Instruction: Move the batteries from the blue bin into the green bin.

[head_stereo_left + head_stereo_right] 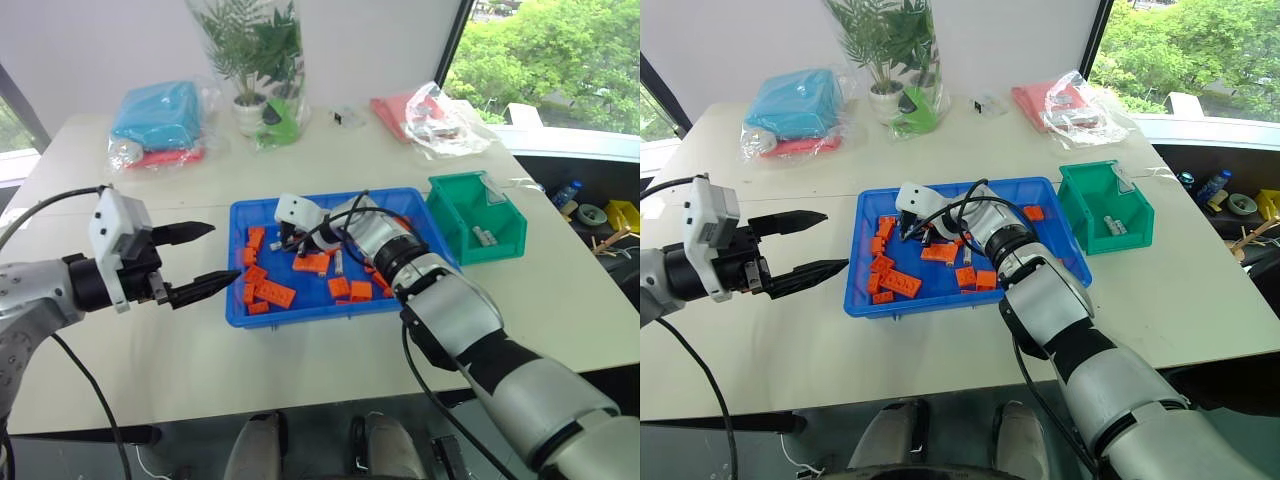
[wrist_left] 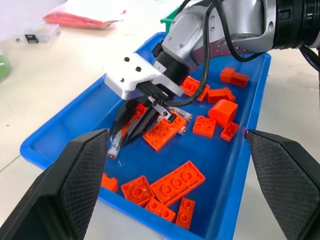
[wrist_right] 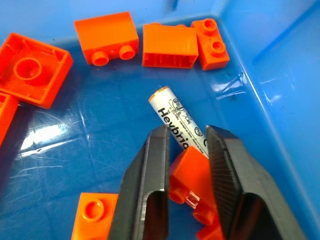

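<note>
Head views: blue bin (image 1: pixel 236 262) mid-counter, toward the front edge; green bin (image 1: pixel 503 243) just beside its right end, a couple of batteries already lying inside. Right gripper (image 1: pixel 908 230) reaching down into the blue bin's left half among orange bricks (image 1: pixel 272 293). Left gripper (image 1: pixel 200 260) hovering above the counter off the bin's left edge, jaws spread wide, holding nothing. Plant (image 1: pixel 255 60) and bagged bundles along the counter's back edge, not involved.

Left wrist view: right gripper (image 2: pixel 131 131) tipped down to the bin floor, jaws drawn nearly together around a battery (image 2: pixel 115 145) whose end pokes out below the tips. Second battery (image 2: pixel 181 114) lying behind it among the bricks.

Right wrist view: jaws narrowed on either side of a battery (image 3: pixel 180 121), near end between the fingers (image 3: pixel 150 170), far end pointing toward the bricks along the bin's far wall. Orange brick (image 3: pixel 192 177) wedged right under the battery between the jaws. Contact looks made or nearly so; firm clamp not certain.

Step in hand: pick of a battery in the blue bin, closing phase. Next move, by judgement: finish the squeeze, lift straight up clear of the rim, check the brick does not ride along, then carry right to the green bin and drop. Risk: battery slipping out or brick pinched with it.
</note>
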`<act>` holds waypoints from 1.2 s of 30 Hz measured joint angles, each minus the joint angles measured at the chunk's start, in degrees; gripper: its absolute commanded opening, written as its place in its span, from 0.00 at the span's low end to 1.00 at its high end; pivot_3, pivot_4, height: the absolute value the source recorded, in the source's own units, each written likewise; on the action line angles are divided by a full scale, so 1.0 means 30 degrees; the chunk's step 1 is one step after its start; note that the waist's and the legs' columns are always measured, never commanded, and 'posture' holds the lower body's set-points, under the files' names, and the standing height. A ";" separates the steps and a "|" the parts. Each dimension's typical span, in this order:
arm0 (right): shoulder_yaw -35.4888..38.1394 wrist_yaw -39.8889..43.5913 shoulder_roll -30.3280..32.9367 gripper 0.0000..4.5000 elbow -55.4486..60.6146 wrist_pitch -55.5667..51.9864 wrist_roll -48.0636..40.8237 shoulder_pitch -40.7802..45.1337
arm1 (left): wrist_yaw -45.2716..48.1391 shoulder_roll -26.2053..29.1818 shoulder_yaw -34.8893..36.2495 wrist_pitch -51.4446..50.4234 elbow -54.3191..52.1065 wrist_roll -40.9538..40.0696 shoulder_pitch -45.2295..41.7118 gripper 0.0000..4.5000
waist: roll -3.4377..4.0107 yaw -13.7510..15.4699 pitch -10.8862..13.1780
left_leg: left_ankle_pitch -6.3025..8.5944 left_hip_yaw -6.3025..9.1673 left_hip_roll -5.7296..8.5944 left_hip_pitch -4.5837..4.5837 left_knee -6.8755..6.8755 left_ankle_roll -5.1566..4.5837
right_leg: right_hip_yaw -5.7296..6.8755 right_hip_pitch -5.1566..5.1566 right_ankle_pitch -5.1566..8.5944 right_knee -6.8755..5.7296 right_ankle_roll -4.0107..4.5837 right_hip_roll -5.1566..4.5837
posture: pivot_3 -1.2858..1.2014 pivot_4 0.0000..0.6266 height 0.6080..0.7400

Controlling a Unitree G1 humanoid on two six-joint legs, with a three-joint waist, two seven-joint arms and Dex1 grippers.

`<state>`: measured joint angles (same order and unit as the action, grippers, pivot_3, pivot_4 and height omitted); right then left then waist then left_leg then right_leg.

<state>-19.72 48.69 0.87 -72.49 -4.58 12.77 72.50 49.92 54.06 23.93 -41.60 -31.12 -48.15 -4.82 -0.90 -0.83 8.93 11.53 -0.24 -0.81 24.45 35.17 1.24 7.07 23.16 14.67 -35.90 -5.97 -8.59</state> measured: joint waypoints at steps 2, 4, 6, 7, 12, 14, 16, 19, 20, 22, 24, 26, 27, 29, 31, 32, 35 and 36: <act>0.0075 -0.0008 -0.0025 0.29 0.0000 -0.0008 0.0009 0.0000 | 0.0058 -0.0001 -0.0179 0.0012 0.0079 0.0071 -0.0050 1.00 | 0.0000 -0.0016 0.0000 | -0.0001 0.0001 0.0000 0.0000 -0.0002 -0.0002 | 0.0000 0.0003 0.0000 -0.0002 0.0001 0.0002 | 0.52 0.24 0.45; 0.0134 -0.0076 -0.0057 0.29 0.0000 -0.0018 0.0043 0.0000 | 0.0107 -0.0001 -0.0248 0.0095 0.0240 0.0124 -0.0177 1.00 | 0.0000 -0.0021 0.0000 | -0.0005 0.0001 -0.0002 0.0000 -0.0002 -0.0007 | -0.0002 0.0007 0.0000 -0.0007 0.0001 0.0002 | 0.52 0.24 0.45; 0.0143 -0.0147 -0.0079 0.29 0.0000 -0.0004 0.0143 0.0001 | 0.0146 -0.0002 -0.0274 0.0219 0.0322 0.0236 -0.0198 1.00 | 0.0000 -0.0029 0.0000 | -0.0005 -0.0001 -0.0002 0.0000 -0.0001 -0.0008 | -0.0002 0.0008 0.0000 -0.0008 0.0001 0.0002 | 0.52 0.24 0.45; 0.0144 -0.0154 -0.0081 0.29 0.0000 0.0008 0.0187 0.0001 | 0.0171 -0.0003 -0.0309 0.0232 0.0354 0.0281 -0.0201 1.00 | 0.0000 -0.0027 0.0000 | -0.0007 -0.0001 -0.0002 0.0000 -0.0001 -0.0011 | -0.0002 0.0008 0.0000 -0.0009 0.0001 0.0002 | 0.52 0.24 0.45; 0.0123 -0.0175 -0.0136 0.29 0.0000 0.0278 0.0536 0.0001 | 0.0211 -0.0040 -0.0425 0.0301 0.0430 0.0426 -0.0216 1.00 | -0.0001 -0.0031 -0.0001 | -0.0007 -0.0001 -0.0003 0.0000 -0.0001 -0.0011 | -0.0004 0.0010 0.0000 -0.0012 0.0001 0.0002 | 0.52 0.24 0.45; 0.0070 -0.0267 -0.0246 0.29 -0.0003 0.0481 0.0724 0.0002 | 0.0201 -0.0070 -0.0423 0.0303 0.0429 0.0425 -0.0215 1.00 | -0.0002 -0.0052 -0.0001 | -0.0009 -0.0001 -0.0002 0.0000 -0.0001 -0.0015 | -0.0005 0.0014 0.0000 -0.0016 0.0001 0.0002 | 0.52 0.24 0.45; -0.0077 -0.0411 -0.0468 0.29 -0.0011 0.0693 0.0951 0.0003 | 0.0172 -0.0098 -0.0422 0.0303 0.0428 0.0425 -0.0213 1.00 | -0.0002 -0.0065 -0.0001 | -0.0012 -0.0004 -0.0004 0.0000 -0.0002 -0.0018 | -0.0005 0.0021 -0.0001 -0.0022 0.0001 0.0003 | 0.52 0.24 0.45; -0.0289 -0.0482 -0.0777 0.29 -0.0077 0.0957 0.1364 0.0028 | 0.0052 -0.0108 -0.0395 0.0303 0.0423 0.0423 -0.0201 1.00 | -0.0003 -0.0045 0.0000 | -0.0015 -0.0006 -0.0004 0.0001 0.0000 -0.0024 | -0.0006 0.0025 -0.0001 -0.0030 0.0001 0.0001 | 0.52 0.24 0.45; -0.0428 -0.0496 -0.0793 0.29 -0.0121 0.1107 0.1545 0.0086 | 0.0010 -0.0113 -0.0360 0.0303 0.0421 0.0420 -0.0173 1.00 | -0.0006 -0.0031 0.0002 | -0.0014 -0.0006 -0.0004 0.0002 0.0002 -0.0022 | -0.0006 0.0025 0.0000 -0.0029 0.0001 -0.0001 | 0.52 0.24 0.45; -0.0624 -0.0495 -0.0799 0.29 -0.0169 0.1266 0.1811 0.0282 | -0.0041 -0.0114 -0.0335 0.0303 0.0420 0.0420 -0.0161 1.00 | -0.0011 -0.0022 0.0003 | -0.0008 -0.0005 -0.0004 0.0002 0.0003 -0.0010 | -0.0008 0.0023 0.0001 -0.0028 0.0002 -0.0001 | 0.52 0.24 0.45; -0.0718 -0.0476 -0.0829 0.29 -0.0258 0.1291 0.2097 0.0568 | -0.0101 -0.0116 -0.0302 0.0303 0.0409 0.0419 -0.0153 1.00 | -0.0011 -0.0027 0.0003 | -0.0007 -0.0001 -0.0004 0.0002 0.0002 -0.0010 | -0.0008 0.0025 0.0001 -0.0030 0.0004 0.0000 | 0.52 0.24 0.45; -0.0777 -0.0468 -0.0867 0.29 -0.0310 0.1294 0.2244 0.0719 | -0.0150 -0.0153 -0.0197 0.0303 0.0376 0.0419 -0.0123 1.00 | -0.0011 -0.0044 0.0003 | -0.0009 0.0000 -0.0004 0.0002 0.0000 -0.0014 | -0.0009 0.0028 0.0002 -0.0032 0.0004 0.0000 | 0.52 0.24 0.45; -0.0786 -0.0468 -0.0879 0.29 -0.0347 0.1295 0.2294 0.0726 | -0.0166 -0.0161 -0.0179 0.0303 0.0346 0.0419 -0.0108 1.00 | -0.0011 -0.0044 0.0003 | -0.0009 -0.0001 -0.0004 0.0002 0.0000 -0.0014 | -0.0009 0.0028 0.0001 -0.0032 0.0004 0.0000 | 0.52 0.24 0.45; -0.0786 -0.0460 -0.0902 0.12 -0.0514 0.1294 0.2398 0.0724 | -0.0218 -0.0179 -0.0159 0.0303 0.0291 0.0417 -0.0096 1.00 | -0.0012 -0.0038 0.0003 | -0.0011 -0.0004 -0.0003 0.0002 0.0001 -0.0015 | -0.0009 0.0027 0.0000 -0.0032 0.0004 0.0000 | 0.52 0.24 0.45; -0.0765 -0.0355 -0.0898 0.02 -0.0536 0.1316 0.2411 0.0725 | -0.0331 -0.0184 -0.0138 0.0303 0.0261 0.0414 -0.0096 1.00 | -0.0017 -0.0039 0.0001 | -0.0012 -0.0004 -0.0003 0.0000 0.0001 -0.0017 | -0.0009 0.0024 0.0001 -0.0033 0.0004 0.0001 | 0.52 0.24 0.45; -0.0753 -0.0235 -0.0892 0.02 -0.0536 0.1316 0.2407 0.0724 | -0.0361 -0.0186 -0.0126 0.0303 0.0241 0.0407 -0.0095 1.00 | -0.0017 -0.0040 0.0000 | -0.0012 -0.0002 -0.0004 0.0000 0.0001 -0.0017 | -0.0010 0.0024 0.0001 -0.0034 0.0004 0.0002 | 0.52 0.24 0.45; -0.0687 0.0137 -0.0883 0.02 -0.0534 0.1310 0.2384 0.0722 | -0.0350 -0.0186 -0.0123 0.0302 0.0210 0.0396 -0.0075 1.00 | -0.0018 -0.0047 0.0000 | -0.0013 -0.0004 -0.0003 0.0000 0.0001 -0.0018 | -0.0010 0.0024 0.0000 -0.0035 0.0004 0.0002 | 0.52 0.24 0.45; -0.0601 0.0200 -0.0879 0.02 -0.0534 0.1303 0.2369 0.0718 | -0.0346 -0.0187 -0.0125 0.0303 0.0209 0.0395 -0.0075 1.00 | -0.0018 -0.0046 0.0000 | -0.0013 -0.0003 -0.0003 -0.0001 0.0002 -0.0018 | -0.0010 0.0025 0.0000 -0.0035 0.0004 0.0003 | 0.52 0.24 0.45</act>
<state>-21.53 49.29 -1.77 -74.09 -0.67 19.88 74.65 48.88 53.50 23.56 -40.70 -30.49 -46.96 -5.04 -0.95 -0.97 8.93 11.49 -0.25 -0.82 24.45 35.17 1.18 7.04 23.24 14.67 -36.00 -5.96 -8.58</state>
